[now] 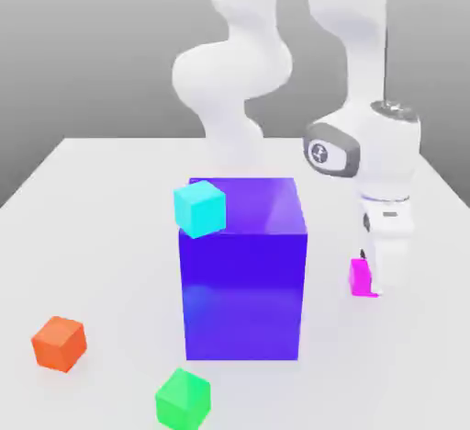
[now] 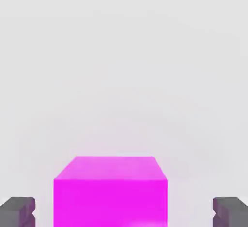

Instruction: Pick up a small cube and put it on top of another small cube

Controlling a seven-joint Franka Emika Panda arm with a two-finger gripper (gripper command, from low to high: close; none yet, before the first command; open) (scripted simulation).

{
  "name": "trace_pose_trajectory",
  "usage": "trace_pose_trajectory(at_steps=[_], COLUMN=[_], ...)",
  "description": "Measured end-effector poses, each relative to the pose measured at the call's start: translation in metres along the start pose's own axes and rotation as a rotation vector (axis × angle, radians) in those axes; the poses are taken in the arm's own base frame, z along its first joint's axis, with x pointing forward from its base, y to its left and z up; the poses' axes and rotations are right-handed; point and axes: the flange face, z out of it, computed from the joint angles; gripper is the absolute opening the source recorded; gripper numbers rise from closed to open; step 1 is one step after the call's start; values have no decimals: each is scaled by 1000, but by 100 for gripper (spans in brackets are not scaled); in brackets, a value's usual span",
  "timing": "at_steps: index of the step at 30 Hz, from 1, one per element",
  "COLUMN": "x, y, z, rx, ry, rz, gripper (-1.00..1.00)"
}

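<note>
The small magenta cube (image 1: 361,277) rests on the white table to the exterior view's right of the big blue-purple block, partly hidden by my hand. In the hand view the magenta cube (image 2: 111,192) lies between my two grey fingertips (image 2: 19,212), with a clear gap on each side. My gripper (image 1: 374,283) is lowered around it and stands open, touching neither side. The small green cube (image 1: 183,399) sits at the front of the table, below the big block in the exterior view.
A big blue-purple block (image 1: 243,272) stands mid-table with a small cyan cube (image 1: 200,208) at its upper left corner. A small orange cube (image 1: 60,343) lies at the front left. The white table (image 1: 110,235) runs back to a grey wall.
</note>
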Motion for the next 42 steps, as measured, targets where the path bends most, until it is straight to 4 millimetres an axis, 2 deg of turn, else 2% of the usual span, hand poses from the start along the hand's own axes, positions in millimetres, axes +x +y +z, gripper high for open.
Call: trace_pose_trajectory(at_steps=[1,2,9,17,26,35,42], x=[-2,-3,-2,5,-1,30,41], y=[0,0,0,0,1,47,89], z=[5,7,6,-26,-61,-124,-182], rx=[-2,-3,-3,4,-1,64,108], ry=[-2,-3,-3,2,-1,74,153], rz=[1,1,1,-2,10,206,352], gripper=[0,-100,-100,-100,-100,-100,-100])
